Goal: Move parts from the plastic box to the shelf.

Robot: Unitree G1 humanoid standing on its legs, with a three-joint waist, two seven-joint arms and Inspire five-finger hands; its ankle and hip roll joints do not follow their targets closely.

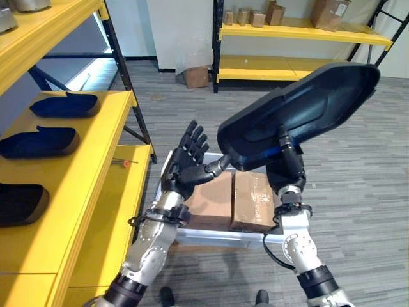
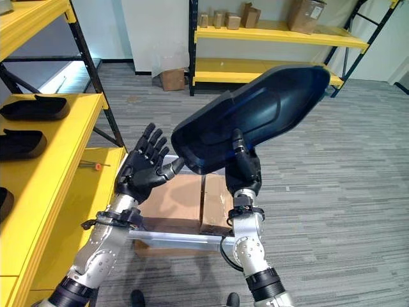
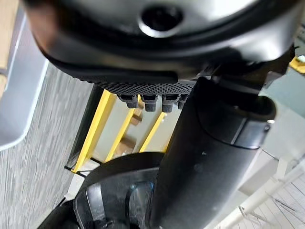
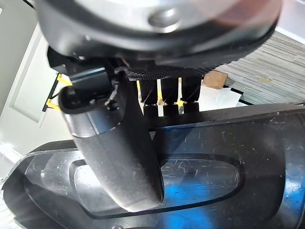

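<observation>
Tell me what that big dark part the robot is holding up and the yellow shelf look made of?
Dark part: probably moulded plastic, glossy, with bluish reflections and fine scratches. Yellow shelf: looks like painted boards, matte, on dark metal posts.

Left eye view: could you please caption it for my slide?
Right hand lifts a dark part above the plastic box; open left hand waits beside it.

Two brown cardboard boxes [image 1: 234,199] are sitting side by side in the plastic box. Another small cardboard box [image 1: 196,76] is standing by the far white wall [image 1: 179,32].
</observation>
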